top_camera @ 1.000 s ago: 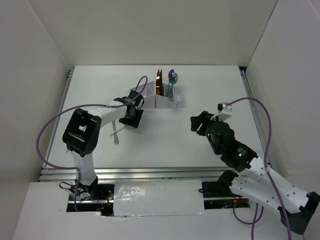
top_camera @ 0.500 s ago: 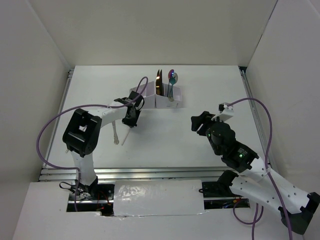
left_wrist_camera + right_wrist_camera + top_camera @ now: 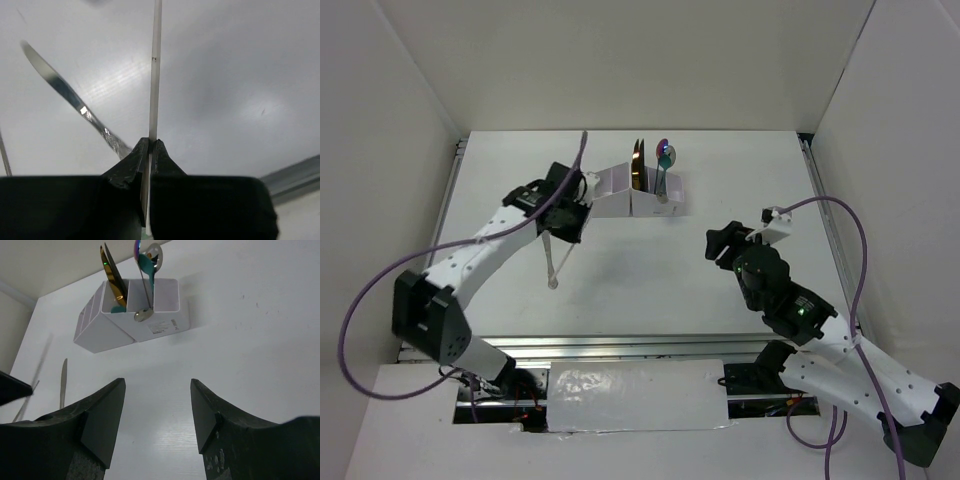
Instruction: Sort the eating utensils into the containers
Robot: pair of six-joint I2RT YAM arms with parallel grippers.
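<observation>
The white table (image 3: 650,290) filled the middle of the overhead view, walled in by white panels on three sides. The left arm reached up from the lower left, trailing a purple cable (image 3: 360,300), and its gripper (image 3: 567,222) hung just beside the left end of the white organizer box (image 3: 640,200), which stood near the upper centre of the table. The right arm came in from the lower right, and its gripper (image 3: 720,243) sat well apart from the box, to its lower right.

In the box's right-hand compartments stood a gold-handled piece (image 3: 637,165) and an iridescent spoon (image 3: 663,155), both poking above the rim; the right wrist view also showed a teal spoon (image 3: 145,266) among them.

In the left wrist view the left gripper (image 3: 150,142) was clenched on a thin white stick (image 3: 155,75), which ran straight up the frame. A silver knife (image 3: 65,95) lay on the table behind it, to the left.

The right gripper (image 3: 157,385) had its jaws spread wide and held nothing.
</observation>
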